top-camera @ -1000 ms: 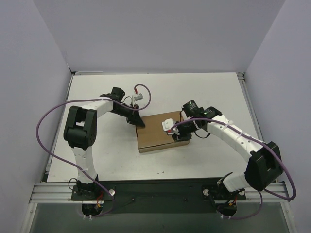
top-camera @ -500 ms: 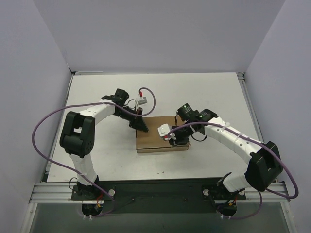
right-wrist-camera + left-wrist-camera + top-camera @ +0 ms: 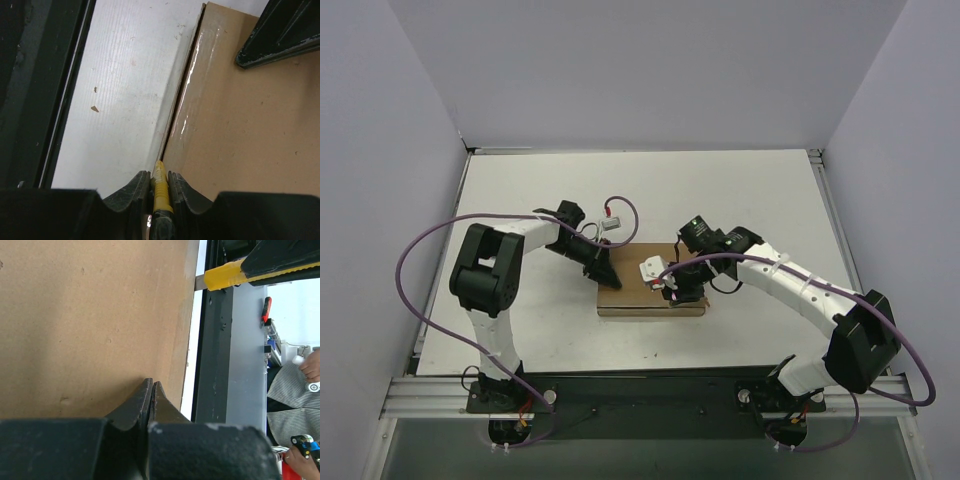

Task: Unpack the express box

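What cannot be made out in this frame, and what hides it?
Contents of the express box: lid shut in every view.
Blade of the cutter: right wrist view, hidden behind its handle between the right gripper fingers.
Whether the tape is cut: glare in right wrist view; too small from the top.
Where the left gripper touches the lid: left wrist view, its own fingers block it.

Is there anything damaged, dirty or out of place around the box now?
Only small things. A few brown crumbs lie on the table beside the express box, perhaps cardboard bits. Its top has a small dent near the shut left gripper. Nothing else stands out.
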Tool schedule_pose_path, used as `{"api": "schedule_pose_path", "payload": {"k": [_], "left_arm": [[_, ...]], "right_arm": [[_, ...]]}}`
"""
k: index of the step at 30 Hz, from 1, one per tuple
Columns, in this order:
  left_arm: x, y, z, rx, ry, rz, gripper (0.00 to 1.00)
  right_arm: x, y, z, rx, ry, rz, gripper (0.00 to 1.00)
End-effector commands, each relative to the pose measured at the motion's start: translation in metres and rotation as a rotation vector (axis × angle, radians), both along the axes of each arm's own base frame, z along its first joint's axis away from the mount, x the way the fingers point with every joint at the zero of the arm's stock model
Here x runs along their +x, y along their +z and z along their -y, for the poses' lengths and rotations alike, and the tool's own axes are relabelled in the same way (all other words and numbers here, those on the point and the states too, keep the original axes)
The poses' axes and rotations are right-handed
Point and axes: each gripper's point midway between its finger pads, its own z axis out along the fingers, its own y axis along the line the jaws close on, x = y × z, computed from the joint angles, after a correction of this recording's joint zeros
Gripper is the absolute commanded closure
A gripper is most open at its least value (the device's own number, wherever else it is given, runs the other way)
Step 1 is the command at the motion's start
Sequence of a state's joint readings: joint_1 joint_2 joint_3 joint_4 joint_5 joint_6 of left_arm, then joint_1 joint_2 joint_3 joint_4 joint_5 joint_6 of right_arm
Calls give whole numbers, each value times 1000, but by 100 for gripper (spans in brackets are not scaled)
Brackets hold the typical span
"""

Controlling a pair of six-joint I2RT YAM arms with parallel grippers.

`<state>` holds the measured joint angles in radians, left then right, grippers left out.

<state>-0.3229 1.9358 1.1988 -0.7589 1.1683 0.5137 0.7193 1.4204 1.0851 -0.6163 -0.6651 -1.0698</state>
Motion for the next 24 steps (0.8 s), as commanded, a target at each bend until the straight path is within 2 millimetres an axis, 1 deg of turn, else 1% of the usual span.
{"api": "schedule_pose_path", "payload": {"k": [1,3,12,24], "left_arm": [[9,-12,-6,34,-3,54,100],[8,-17,-9,51,-5,55,100],[6,-34,-18,115,-29,70,100],[1,-43,-24,141,-53,79,100]], "right_arm": [[-6,2,6,-17,-94,-87,100],[-5,3,10,-20,-130,-97,100],[-8,0,26,-28,-171,-88,100],[-10,-3,44,-48,-185,-71,100]]}}
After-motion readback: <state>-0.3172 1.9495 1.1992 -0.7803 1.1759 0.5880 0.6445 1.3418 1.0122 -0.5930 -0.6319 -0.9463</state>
